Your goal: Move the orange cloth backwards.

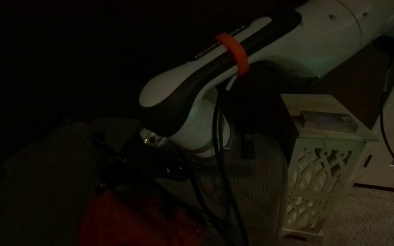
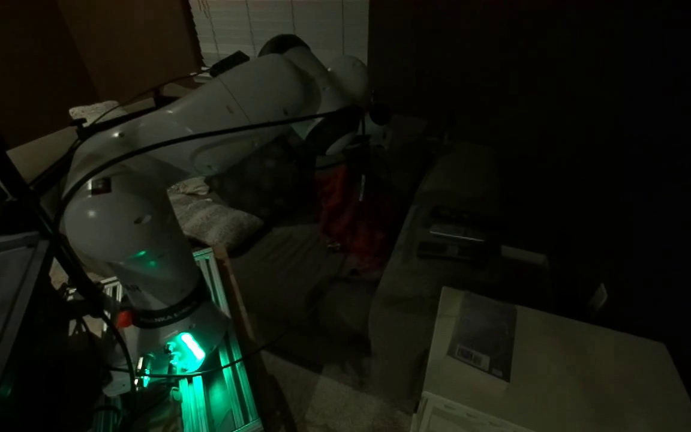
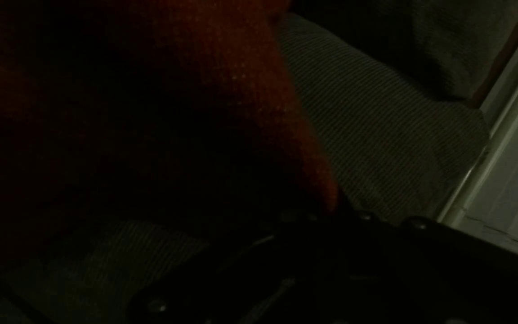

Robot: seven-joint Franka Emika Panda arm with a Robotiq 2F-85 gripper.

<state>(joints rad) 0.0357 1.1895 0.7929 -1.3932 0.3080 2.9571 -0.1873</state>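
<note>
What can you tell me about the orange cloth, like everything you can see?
The orange cloth looks like woven fabric, reddish in the dim light, with a visible weave and folds. An edge tapers to the gripper, which appears closed on it. It drapes downward, with ribbed upholstery behind it in the wrist view; darkness hides whether its lower part rests there.

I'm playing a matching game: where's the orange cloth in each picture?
In an exterior view, the orange cloth is bottom, left of centre.
In an exterior view, the orange cloth is near the centre.
In the wrist view, the orange cloth is big, upper left.
All three share the dark couch.
</note>
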